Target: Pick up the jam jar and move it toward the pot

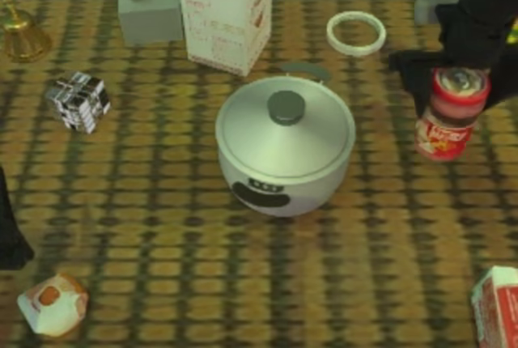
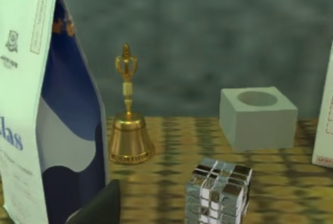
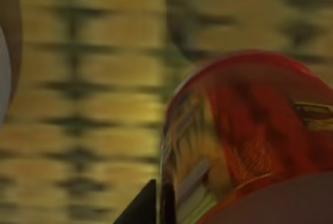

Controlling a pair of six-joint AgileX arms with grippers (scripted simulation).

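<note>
Two arms show in the top view: the right gripper (image 1: pixel 453 73) has its fingers closed around the jam jar (image 1: pixel 447 115), tilted, right of the pot (image 1: pixel 285 144) and apart from it; the left arm is parked at the left edge of the counter (image 1: pixel 162 227). Left wrist view shows a gold bell (image 2: pixel 129 130), a grey block (image 2: pixel 257 117) and a mirrored cube (image 2: pixel 218 190); whether the left fingers are wide or narrow I cannot tell. Right wrist view shows the jar close, over the counter.

Bare mat betw jam jar (image 1: pixel 447 115) & pot (image 1: pixel 285 147), white ring (image 1: pixel 356 32) well behind, nothing blocking.
</note>
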